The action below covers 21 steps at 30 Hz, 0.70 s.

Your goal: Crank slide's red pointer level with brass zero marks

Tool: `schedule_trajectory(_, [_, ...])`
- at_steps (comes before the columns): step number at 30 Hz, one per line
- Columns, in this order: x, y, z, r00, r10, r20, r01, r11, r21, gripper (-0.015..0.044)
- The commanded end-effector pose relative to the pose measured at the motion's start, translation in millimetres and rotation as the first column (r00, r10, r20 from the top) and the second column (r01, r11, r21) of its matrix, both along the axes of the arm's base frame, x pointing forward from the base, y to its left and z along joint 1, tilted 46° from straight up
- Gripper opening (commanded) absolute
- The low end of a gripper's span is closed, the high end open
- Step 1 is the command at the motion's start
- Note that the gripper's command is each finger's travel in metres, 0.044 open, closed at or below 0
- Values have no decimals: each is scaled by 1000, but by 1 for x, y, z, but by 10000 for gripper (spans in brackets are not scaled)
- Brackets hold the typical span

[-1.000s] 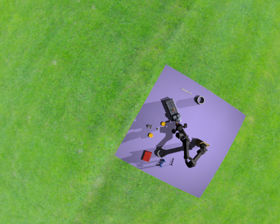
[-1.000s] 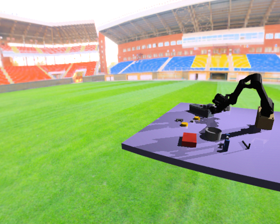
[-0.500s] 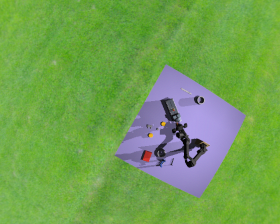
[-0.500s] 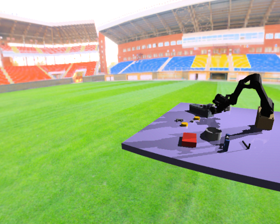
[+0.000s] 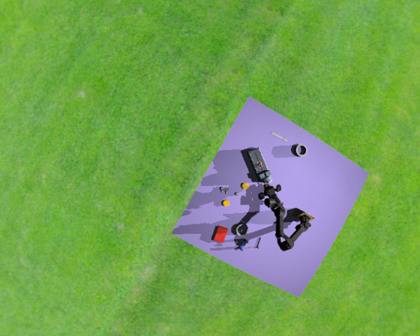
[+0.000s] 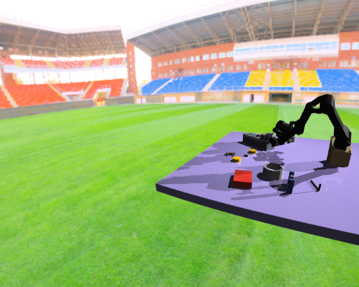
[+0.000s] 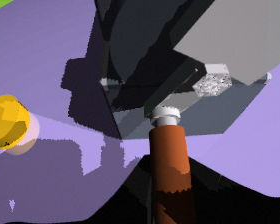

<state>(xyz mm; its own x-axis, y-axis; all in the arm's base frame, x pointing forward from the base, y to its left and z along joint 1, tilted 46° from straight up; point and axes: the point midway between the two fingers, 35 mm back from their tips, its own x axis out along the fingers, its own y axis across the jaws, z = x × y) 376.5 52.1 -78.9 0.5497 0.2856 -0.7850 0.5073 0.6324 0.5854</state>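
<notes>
The dark grey machine [image 5: 253,155] [image 6: 252,140] stands on the purple table. Its slide's red pointer [image 5: 259,164] shows as a tiny spot partway along the top; the brass zero marks cannot be made out, so its level against them cannot be told. In the wrist view the crank's orange handle [image 7: 170,150] points towards the camera, with a pale collar at its far end by the grey crank arm [image 7: 178,99]. My gripper [image 5: 266,187] [image 6: 273,141] [image 7: 161,160] is shut on the handle, at the machine's end nearest the arm. The fingers are black and mostly in shadow.
Two yellow discs [image 5: 244,185] [image 5: 226,202] lie near the machine; one yellow disc [image 7: 8,121] shows at the wrist view's left. A red block [image 5: 220,234] [image 6: 243,178], a grey ring [image 6: 272,174] and a blue object [image 5: 243,244] [image 6: 290,184] stand farther off. A pale bar [image 5: 279,136] lies beyond the machine.
</notes>
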Motion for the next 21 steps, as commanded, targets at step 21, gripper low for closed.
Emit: schedule_trajectory(21, [-6, -3, -10, 1000, -2, -21, 2, 1000, -7, 0])
